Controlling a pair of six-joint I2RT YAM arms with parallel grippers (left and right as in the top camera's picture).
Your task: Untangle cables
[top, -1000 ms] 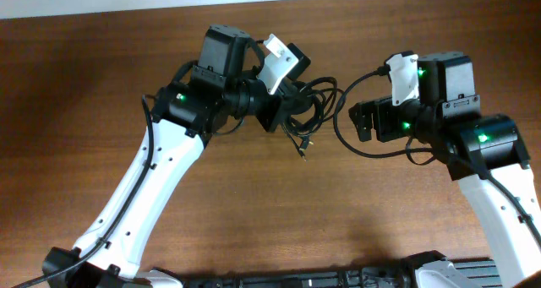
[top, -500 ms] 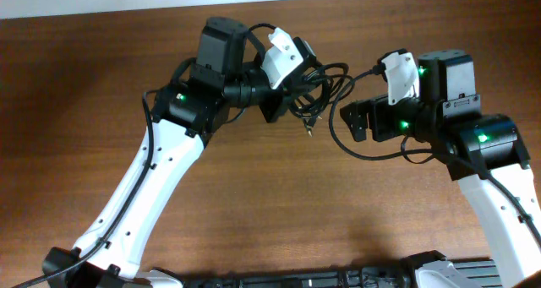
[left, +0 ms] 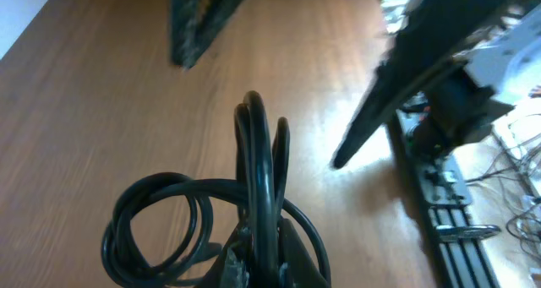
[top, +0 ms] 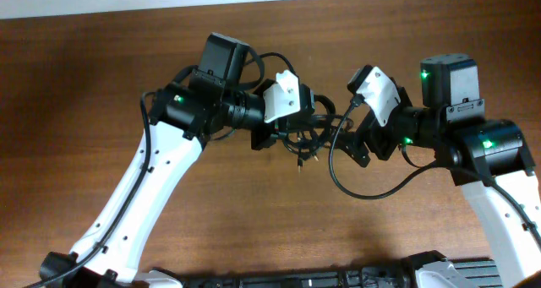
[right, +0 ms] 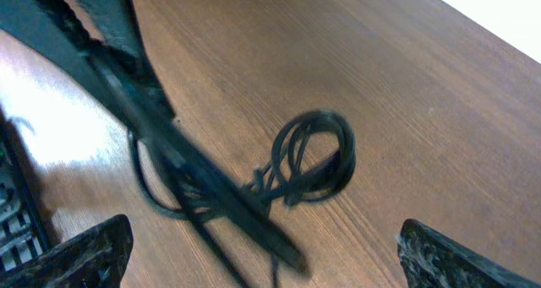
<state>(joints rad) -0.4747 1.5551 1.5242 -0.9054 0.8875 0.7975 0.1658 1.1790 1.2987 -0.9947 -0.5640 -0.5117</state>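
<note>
Left end effector (top: 292,133) is pinching the cables (left: 254,170) over the desk (top: 254,212). Right end effector (top: 353,119) is gaping wide alongside.

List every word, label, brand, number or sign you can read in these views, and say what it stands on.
None: no text can be read in any view.
The cables, the wooden table and the white arm shells show no print.
The green lights on the arms are plain lamps, not signs.
The blurred gear at the edge of the left wrist view is too smeared to read.
</note>
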